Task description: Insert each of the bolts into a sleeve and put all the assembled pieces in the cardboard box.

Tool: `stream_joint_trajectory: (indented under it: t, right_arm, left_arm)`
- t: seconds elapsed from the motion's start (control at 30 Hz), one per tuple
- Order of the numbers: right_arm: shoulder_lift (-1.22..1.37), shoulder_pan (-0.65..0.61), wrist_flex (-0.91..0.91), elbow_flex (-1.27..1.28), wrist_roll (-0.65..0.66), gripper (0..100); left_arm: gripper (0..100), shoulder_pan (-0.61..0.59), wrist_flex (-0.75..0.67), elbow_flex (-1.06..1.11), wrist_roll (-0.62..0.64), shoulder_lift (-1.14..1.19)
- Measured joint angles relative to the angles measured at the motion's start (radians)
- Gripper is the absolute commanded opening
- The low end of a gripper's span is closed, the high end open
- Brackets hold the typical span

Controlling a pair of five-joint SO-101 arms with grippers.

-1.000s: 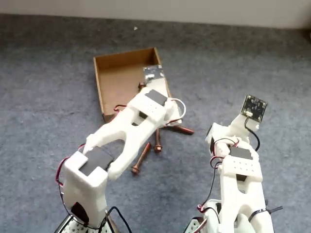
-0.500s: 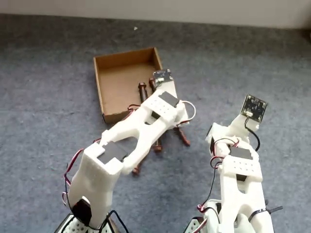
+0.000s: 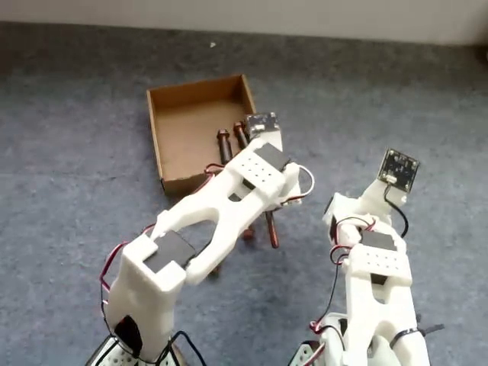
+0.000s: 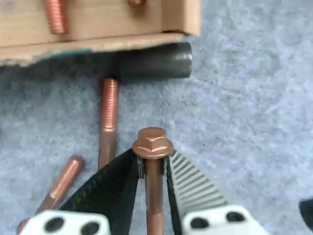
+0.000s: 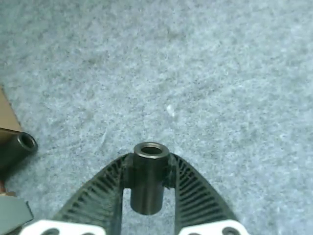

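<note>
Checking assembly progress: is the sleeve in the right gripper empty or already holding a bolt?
Empty: the sleeve, held in the right gripper, shows an open bore.

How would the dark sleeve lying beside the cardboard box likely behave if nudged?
The sleeve is a round tube lying on its side, so it would probably roll, though the carpet may damp that. It looks rigid, likely metal, so fairly heavy for its size.

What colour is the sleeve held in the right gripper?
The sleeve is black, best seen in the right wrist view.
</note>
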Motion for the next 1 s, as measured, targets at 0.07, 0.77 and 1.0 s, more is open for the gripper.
stream_joint_trajectory:
  t: [0.07,0.77,1.0]
  right_arm:
    - [0.000,0.005,0.000,0.000,0.000,0.5]
    - [-0.285,-0.046,0.052,0.078,0.032,0.5]
    - [-0.565,-0.164,0.075,0.192,0.104,0.5]
  left_arm:
    - [1,0.006,0.026,0.000,-0.002,-0.037]
    - [0,0.005,0.110,0.305,-0.242,-0.681]
    - [0,-0.023,-0.071,0.582,-0.292,-0.950]
